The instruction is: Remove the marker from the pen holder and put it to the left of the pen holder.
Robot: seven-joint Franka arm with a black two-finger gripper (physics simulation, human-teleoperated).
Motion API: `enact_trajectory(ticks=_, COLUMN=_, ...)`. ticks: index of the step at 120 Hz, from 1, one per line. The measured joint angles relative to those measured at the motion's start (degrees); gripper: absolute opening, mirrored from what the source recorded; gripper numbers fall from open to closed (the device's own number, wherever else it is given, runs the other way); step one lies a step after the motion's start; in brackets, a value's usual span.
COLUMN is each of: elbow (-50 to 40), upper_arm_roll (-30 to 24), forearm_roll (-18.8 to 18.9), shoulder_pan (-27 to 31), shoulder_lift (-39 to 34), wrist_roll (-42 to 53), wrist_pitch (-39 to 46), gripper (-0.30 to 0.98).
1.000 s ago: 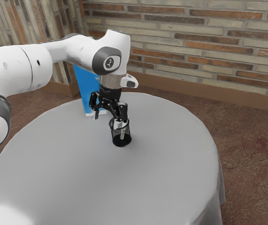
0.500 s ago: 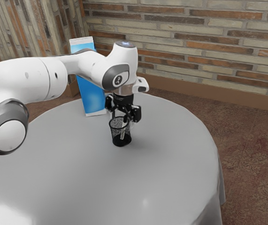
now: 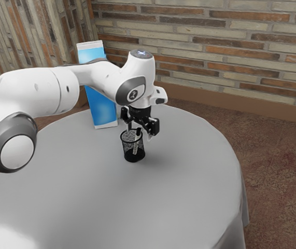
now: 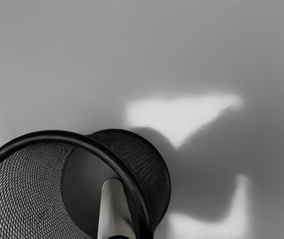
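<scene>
One marker [image 3: 136, 145] stands in the black pen holder [image 3: 134, 158] on the round table [image 3: 111, 202], its top poking up past the rim. The claw [image 3: 139, 132] is just above the holder. Its two fingers are spread apart, with the top of the marker near the space between them, and they do not pinch it.

The marker should be light and easy to lift. It is likely hard and stiff, so a firm squeeze should not bend it. Its sides look smooth, so it might slip or spin if only one edge is caught. The best place to grab seems to be the dark top, with a finger on each side. Then it should go straight up, so it does not drag on the mesh and tip the holder, which is likely light too.

The marker is long and thin. Its body is pale gray and a bit shiny, its low end is round, and its top is black. It leans a little, close to the holder's wall.
</scene>
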Motion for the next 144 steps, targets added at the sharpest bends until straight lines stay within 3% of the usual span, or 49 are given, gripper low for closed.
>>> enact_trajectory(ticks=33, elbow=0.0, upper_arm_roll=0.0, forearm_roll=0.1, shoulder_pan=-0.1, shoulder_lift=0.7, wrist_roll=0.1, wrist_pitch=0.6, gripper=0.66)
enact_trajectory(ticks=96, elbow=0.4, upper_arm_roll=0.1, forearm_roll=0.3, shoulder_pan=-0.2, shoulder_lift=0.2, wrist_roll=0.7, wrist_pitch=0.1, gripper=0.06)
enact_trajectory(ticks=134, elbow=0.4, upper_arm_roll=2.3, forearm_roll=1.0, shoulder_pan=-0.2, shoulder_lift=-2.4, wrist_roll=1.0, wrist_pitch=-1.2, gripper=-0.06)
enact_trajectory(ticks=144, elbow=-0.9, upper_arm_roll=2.3, forearm_roll=1.1, shoulder_pan=-0.2, shoulder_lift=-7.0, wrist_roll=1.1, wrist_pitch=-2.3, gripper=-0.07)
